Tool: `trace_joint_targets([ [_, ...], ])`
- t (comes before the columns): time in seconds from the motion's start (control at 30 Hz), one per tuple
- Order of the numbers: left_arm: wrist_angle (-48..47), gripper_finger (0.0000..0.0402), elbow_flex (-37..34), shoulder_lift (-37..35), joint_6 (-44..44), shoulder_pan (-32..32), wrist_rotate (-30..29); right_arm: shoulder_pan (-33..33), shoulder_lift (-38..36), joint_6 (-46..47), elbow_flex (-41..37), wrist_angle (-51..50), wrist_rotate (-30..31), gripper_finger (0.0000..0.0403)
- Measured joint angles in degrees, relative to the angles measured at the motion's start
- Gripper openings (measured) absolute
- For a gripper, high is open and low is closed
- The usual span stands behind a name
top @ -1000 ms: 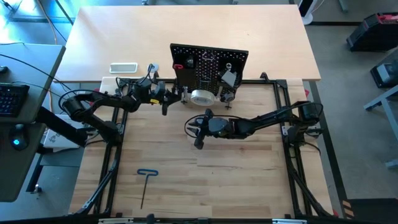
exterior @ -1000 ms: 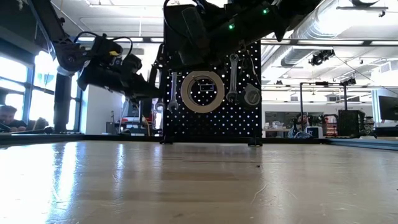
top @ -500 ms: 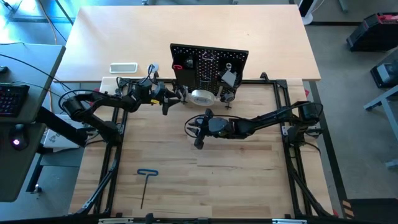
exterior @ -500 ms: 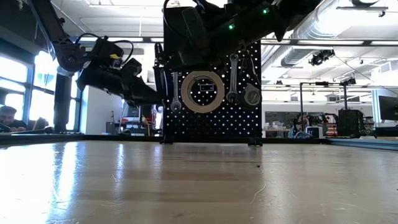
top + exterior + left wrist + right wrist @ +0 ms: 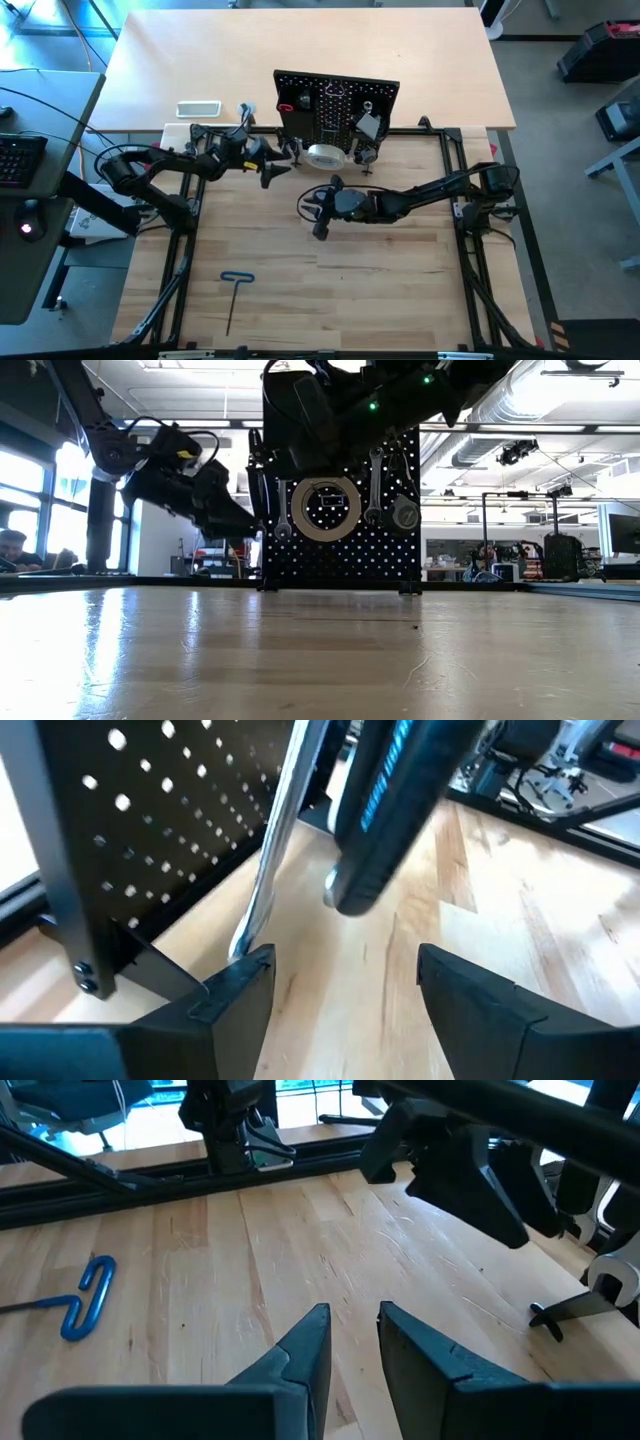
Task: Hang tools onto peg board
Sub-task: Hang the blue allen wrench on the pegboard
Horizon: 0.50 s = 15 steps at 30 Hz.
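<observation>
The left gripper point(image 5: 283, 160) hovers just beside the peg board's point(image 5: 336, 98) left end near the counter's point(image 5: 400, 290) far edge, fingers point(image 5: 235, 995) spread and released, a silver wrench point(image 5: 275, 850) hanging on the board before them. The right gripper point(image 5: 308, 213) waits mid-counter, fingers nearly closed, grasping nothing. A blue T-handle hex key point(image 5: 235, 291) lies near the front-left corner

Evenly bright from above on the pale wooden table top point(image 5: 400, 290), shadows soft. In the low view, backlit: black perforated upright peg board point(image 5: 340, 550) silhouetted against glaring ceiling lights and windows. Wrist views soft, close parts blurred.
</observation>
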Motion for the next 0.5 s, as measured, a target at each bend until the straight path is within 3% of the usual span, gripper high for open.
trace_joint_targets([
  [0.5, -9.90, 0.0237, -0.04, -2.39, 1.49, -0.35, 0.73, 0.47, 0.00, -0.01, 0.00, -0.55, -0.01, 0.0081],
])
